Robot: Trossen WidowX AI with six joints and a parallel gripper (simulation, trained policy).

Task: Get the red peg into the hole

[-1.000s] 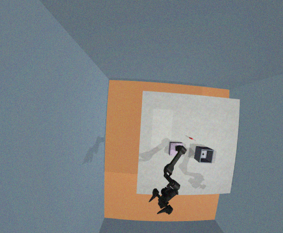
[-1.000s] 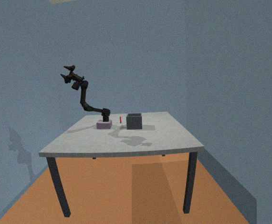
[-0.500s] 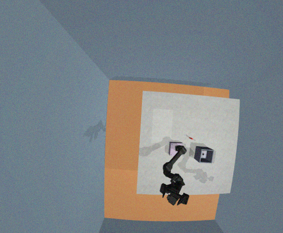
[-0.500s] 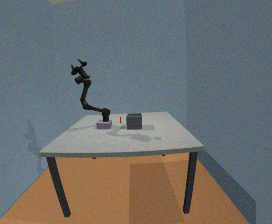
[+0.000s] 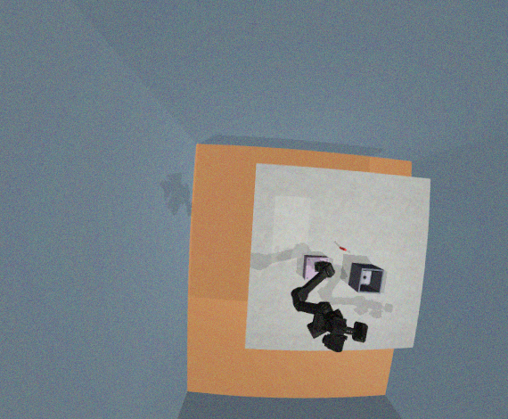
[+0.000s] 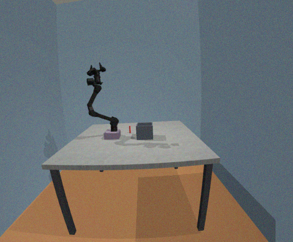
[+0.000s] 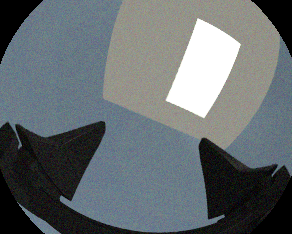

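Note:
The red peg (image 5: 343,248) (image 6: 129,129) stands upright on the table, beside the open box and apart from it. The dark grey box (image 5: 356,275) (image 6: 144,132) stands on the table with its top open. In the top view, part of the light plate (image 5: 368,274) with a dark hole shows at its bottom; the rest is in shadow or hidden. My gripper (image 6: 95,64) (image 7: 154,135) is wide open and empty. It is high above the table, far from the peg and box, with its fingers pointing up. The wrist view shows neither peg nor box.
The arm rises from a lilac base block (image 5: 309,269) (image 6: 112,135), to the left of the peg and box. The pale table top (image 5: 335,207) (image 6: 94,155) carries them all. In the wrist view, the ceiling (image 7: 145,65) with a bright white panel (image 7: 205,70) shows beyond the fingers.

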